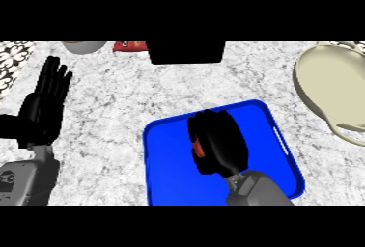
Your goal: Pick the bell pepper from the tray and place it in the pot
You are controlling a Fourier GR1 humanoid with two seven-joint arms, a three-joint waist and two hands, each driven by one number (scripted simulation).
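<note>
A blue tray (267, 125) lies on the marble counter at lower centre. My right hand (219, 142) is over the tray's middle, fingers curled round a red bell pepper (200, 149); only a thin red sliver of it shows at the hand's left edge. The cream pot (335, 87) stands at the right edge, partly cut off by the view, with a handle toward the tray. My left hand (44, 106) rests open at the left, fingers straight and pointing up.
Along the back edge stand a black box (187, 52), a red packet (130, 46) and a grey bowl (84, 47). The patterned floor shows at the far left. Bare marble lies between tray and pot.
</note>
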